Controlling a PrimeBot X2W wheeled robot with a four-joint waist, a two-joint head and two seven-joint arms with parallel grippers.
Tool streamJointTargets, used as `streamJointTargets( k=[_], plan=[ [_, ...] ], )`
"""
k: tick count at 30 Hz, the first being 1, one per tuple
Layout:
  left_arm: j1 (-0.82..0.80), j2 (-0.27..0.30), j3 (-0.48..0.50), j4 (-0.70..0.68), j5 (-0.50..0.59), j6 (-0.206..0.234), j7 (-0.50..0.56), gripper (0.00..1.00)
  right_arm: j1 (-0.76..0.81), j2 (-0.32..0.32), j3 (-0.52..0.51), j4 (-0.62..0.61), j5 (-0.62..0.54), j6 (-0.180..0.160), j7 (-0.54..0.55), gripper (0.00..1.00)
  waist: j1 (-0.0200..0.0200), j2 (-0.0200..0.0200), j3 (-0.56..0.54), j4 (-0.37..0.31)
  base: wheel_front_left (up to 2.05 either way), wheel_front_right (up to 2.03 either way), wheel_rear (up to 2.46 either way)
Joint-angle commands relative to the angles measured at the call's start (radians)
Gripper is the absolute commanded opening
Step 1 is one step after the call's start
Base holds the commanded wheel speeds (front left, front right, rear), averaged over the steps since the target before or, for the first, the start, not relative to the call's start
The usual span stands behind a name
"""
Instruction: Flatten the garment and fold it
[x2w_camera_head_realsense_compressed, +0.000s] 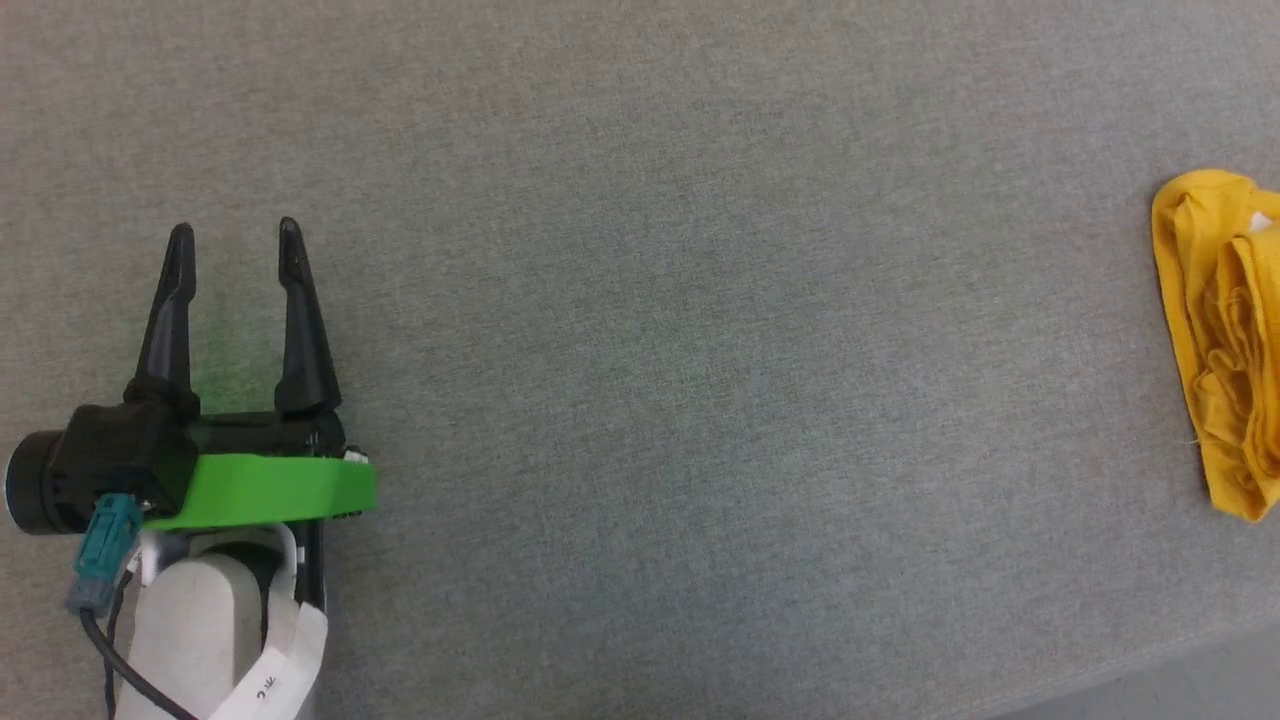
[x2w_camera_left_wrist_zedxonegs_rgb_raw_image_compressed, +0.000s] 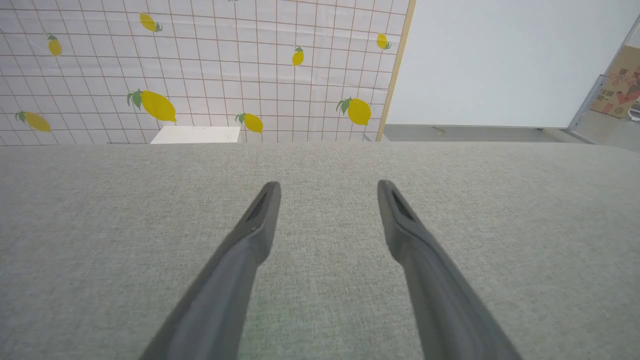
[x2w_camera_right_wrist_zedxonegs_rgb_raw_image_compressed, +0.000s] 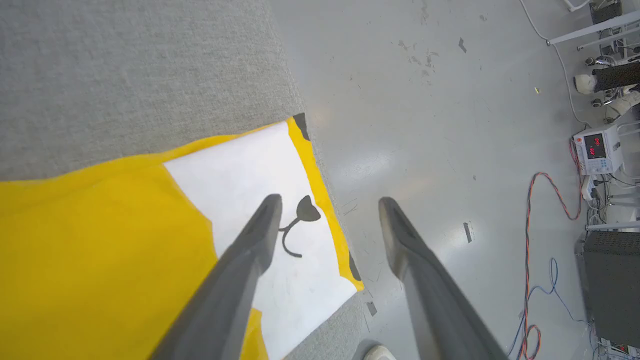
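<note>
Garment (x2w_camera_right_wrist_zedxonegs_rgb_raw_image_compressed: 100, 240) unheld at table (x2w_camera_right_wrist_zedxonegs_rgb_raw_image_compressed: 125, 65) edge; clumsy tug could drop it onto floor (x2w_camera_right_wrist_zedxonegs_rgb_raw_image_compressed: 425, 100). Right gripper (x2w_camera_right_wrist_zedxonegs_rgb_raw_image_compressed: 328, 201), left gripper (x2w_camera_head_realsense_compressed: 236, 230): jaws spread, empty.

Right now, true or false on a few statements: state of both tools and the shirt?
1. The left tool is open above the bare grey surface. True.
2. The garment shows a white printed patch face up near the surface's edge. True.
3. The garment lies spread flat. False: in the head view it is bunched in folds at the right edge.
4. The right tool is clamped on the garment. False: its fingers stand apart, gripping nothing.
</note>
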Motion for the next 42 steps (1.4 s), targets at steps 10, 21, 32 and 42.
streamJointTargets(
  k=[10,21,32,42],
  plan=[
    [0.061,-0.007,0.023,0.068,-0.046,0.008,-0.041,1.0,-0.098,0.115,0.059,-0.144,0.103,-0.002,-0.172,1.0,-0.0001,-0.0001,-0.234,0.009,0.0,0.0,0.0],
    [0.107,-0.023,0.054,0.121,-0.086,0.045,-0.038,1.0,0.071,0.357,0.172,-0.528,0.326,-0.002,-0.571,1.0,-0.0001,-0.0001,-0.429,0.099,0.0,0.0,0.0],
    [0.158,-0.033,0.058,0.148,-0.105,0.069,-0.029,1.0,0.353,0.552,0.211,-0.621,0.284,-0.002,-0.72,1.0,-0.0001,-0.0001,-0.52,0.175,0.0,0.0,0.0],
    [0.2,-0.033,-0.008,0.214,-0.056,0.075,-0.022,1.0,0.58,0.59,0.238,-0.536,0.151,-0.002,-0.714,1.0,-0.0001,-0.0001,-0.571,0.208,0.0,0.0,0.0]
  ],
)
